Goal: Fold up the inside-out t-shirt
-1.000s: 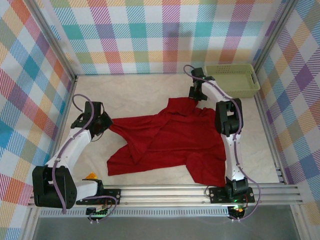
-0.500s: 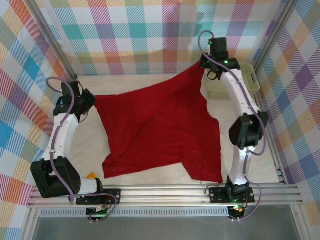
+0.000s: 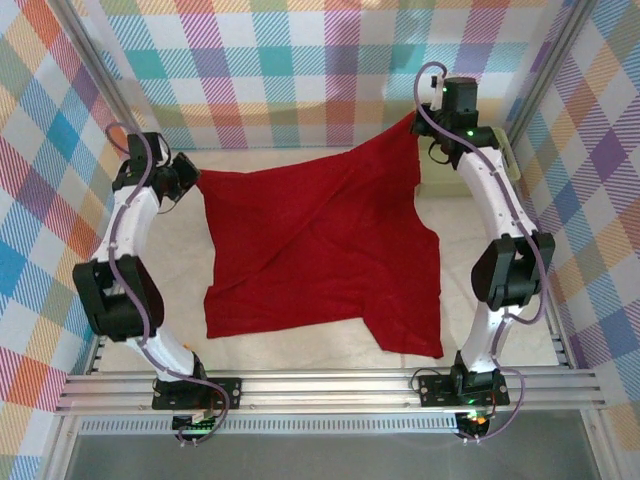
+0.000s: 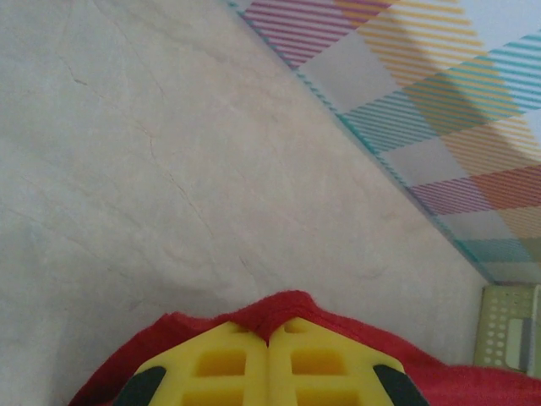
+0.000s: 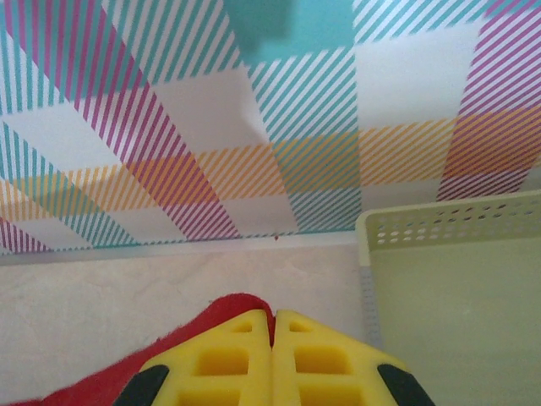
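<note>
The inside-out t-shirt (image 3: 320,240) is a plain deep-red cloth, lifted and stretched between both arms, its lower edge trailing on the table near the front. My left gripper (image 3: 190,178) is shut on its left corner, raised at the left side. Its yellow fingers (image 4: 220,364) pinch a fold of red cloth (image 4: 279,306) over the pale table. My right gripper (image 3: 425,118) is shut on the far right corner, held high near the back wall. A strip of red cloth (image 5: 211,317) shows beside its yellow fingers (image 5: 321,359).
A pale green plastic basket (image 3: 508,160) stands at the back right, partly behind the right arm, and close under the right gripper (image 5: 456,288). Chequered walls (image 3: 300,70) enclose the pale table (image 3: 180,270) on three sides. A metal rail (image 3: 330,385) runs along the front.
Both grippers have risen and moved apart with the shirt's corners, the right one toward the back wall, the left one back and outward. The crumpled shirt is now spread taut between them.
</note>
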### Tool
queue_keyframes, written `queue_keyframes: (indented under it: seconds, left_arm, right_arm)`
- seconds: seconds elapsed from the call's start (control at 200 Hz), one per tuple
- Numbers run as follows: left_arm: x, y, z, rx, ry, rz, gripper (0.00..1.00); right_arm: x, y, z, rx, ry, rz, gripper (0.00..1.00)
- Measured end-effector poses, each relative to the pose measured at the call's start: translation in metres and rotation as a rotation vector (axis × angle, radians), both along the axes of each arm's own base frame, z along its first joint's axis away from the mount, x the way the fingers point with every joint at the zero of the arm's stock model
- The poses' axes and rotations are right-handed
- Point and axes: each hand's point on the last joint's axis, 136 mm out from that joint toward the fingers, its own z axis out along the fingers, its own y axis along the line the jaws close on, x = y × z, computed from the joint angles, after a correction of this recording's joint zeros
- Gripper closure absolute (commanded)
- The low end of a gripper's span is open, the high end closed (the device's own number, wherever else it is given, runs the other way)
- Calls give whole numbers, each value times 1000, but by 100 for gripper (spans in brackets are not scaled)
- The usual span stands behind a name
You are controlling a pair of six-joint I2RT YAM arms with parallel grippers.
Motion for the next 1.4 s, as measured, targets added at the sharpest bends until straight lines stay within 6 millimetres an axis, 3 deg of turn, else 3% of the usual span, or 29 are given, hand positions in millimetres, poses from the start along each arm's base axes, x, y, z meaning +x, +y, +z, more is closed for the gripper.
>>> queue_keyframes:
  seconds: [0.185, 0.375, 0.64, 0.79, 0.88, 1.01, 1.14, 1.215, 1.305, 1.4]
  left_arm:
    - [30, 3, -36, -6, 70, -23, 100]
    - [62, 12, -59, 6, 87, -28, 100]
    - [68, 38, -65, 4, 84, 15, 100]
    - [84, 59, -70, -6, 79, 39, 100]
    - [93, 63, -79, -16, 82, 36, 100]
    - [88, 59, -86, -30, 112, 28, 100]
    - [82, 57, -64, -28, 83, 30, 100]
    - [70, 55, -33, -25, 41, 39, 100]
    - [49, 50, 24, -12, -50, 49, 100]
    - [16, 43, 103, 14, -204, 61, 100]
  right_arm:
    - [17, 13, -28, 21, 36, 52, 100]
    - [41, 28, -36, 47, -3, 117, 100]
    - [89, 55, -33, 108, -108, 225, 100]
    - [112, 61, -43, 129, -132, 238, 100]
    - [118, 63, -55, 133, -119, 240, 100]
    - [115, 63, -63, 134, -82, 240, 100]
    - [105, 61, -49, 132, -79, 240, 100]
    - [92, 59, -28, 129, -90, 241, 100]
    - [67, 53, 14, 120, -132, 229, 100]
    - [27, 44, 69, 114, -211, 219, 100]
